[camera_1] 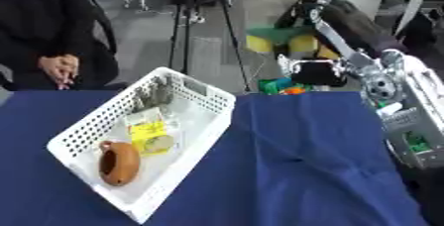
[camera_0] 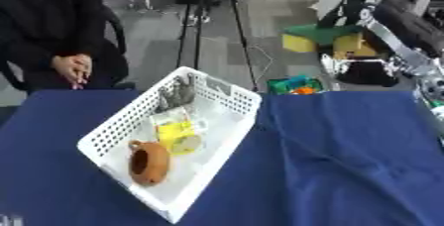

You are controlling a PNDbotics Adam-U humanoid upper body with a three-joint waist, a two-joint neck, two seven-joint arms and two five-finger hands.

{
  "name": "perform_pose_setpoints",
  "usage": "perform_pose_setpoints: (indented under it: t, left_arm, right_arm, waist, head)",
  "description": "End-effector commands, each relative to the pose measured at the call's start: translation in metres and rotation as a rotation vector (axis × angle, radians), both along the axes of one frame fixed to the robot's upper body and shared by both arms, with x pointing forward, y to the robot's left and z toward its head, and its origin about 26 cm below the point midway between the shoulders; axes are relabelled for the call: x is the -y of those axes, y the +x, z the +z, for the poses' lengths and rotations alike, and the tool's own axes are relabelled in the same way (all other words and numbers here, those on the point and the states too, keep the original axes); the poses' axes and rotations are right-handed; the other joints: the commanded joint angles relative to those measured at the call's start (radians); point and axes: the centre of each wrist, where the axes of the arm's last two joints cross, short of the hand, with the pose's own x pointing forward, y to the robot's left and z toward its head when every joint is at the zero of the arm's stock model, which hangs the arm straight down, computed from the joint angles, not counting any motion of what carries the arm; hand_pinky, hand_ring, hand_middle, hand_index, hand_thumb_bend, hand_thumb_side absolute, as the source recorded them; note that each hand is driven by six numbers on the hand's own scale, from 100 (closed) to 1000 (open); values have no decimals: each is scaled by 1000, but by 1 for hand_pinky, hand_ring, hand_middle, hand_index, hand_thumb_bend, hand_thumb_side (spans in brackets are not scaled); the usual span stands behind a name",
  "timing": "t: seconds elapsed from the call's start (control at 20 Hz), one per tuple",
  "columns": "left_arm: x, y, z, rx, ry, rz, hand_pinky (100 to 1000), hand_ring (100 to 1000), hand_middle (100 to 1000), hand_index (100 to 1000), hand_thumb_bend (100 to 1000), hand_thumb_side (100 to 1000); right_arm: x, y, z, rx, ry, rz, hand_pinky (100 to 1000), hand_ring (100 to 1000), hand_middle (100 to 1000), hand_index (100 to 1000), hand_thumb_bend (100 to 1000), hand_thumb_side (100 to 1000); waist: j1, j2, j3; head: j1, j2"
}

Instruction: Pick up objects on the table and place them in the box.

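Note:
A white perforated basket (camera_0: 227, 102) lies askew on the blue tablecloth (camera_0: 347, 160), left of centre. In it are a brown clay jug (camera_0: 148, 163) at the near end, a yellow packet (camera_0: 178, 133) in the middle and a grey object (camera_0: 176, 92) at the far end. My right hand (camera_1: 314, 73) is raised at the upper right, above the table's far edge and well apart from the basket, with fingers closed on a green and yellow object. Pale tips at the lower left corner (camera_0: 10, 218) may be my left hand.
A seated person in black (camera_0: 52, 27) is at the far left edge, hands clasped off the table. Beyond the far edge lie green and orange things (camera_0: 295, 84) on the floor. A tripod (camera_0: 195, 22) stands behind the basket.

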Motion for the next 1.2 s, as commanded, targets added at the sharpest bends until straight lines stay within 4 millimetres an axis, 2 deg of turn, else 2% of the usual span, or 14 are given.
perform_pose_setpoints:
  t: [0.05,0.45,1.2]
  left_arm:
    - [-1,-2,9,32,23,-8,756,673,811,757,100,900]
    - [2,-1,12,44,20,-22,756,673,811,757,100,900]
    - [12,1,22,87,10,-72,758,668,811,758,100,900]
  right_arm:
    - [-6,1,12,16,11,24,100,258,244,480,100,183]
    - [-19,12,12,5,23,40,100,250,236,476,100,195]
    - [-39,25,5,-31,21,80,100,242,225,470,100,227]
  waist:
    - [-2,-20,13]
    - [-7,-8,50]
    - [-16,21,127]
  head:
    - [-22,-15]
    - [-55,-30]
    - [-146,-67]
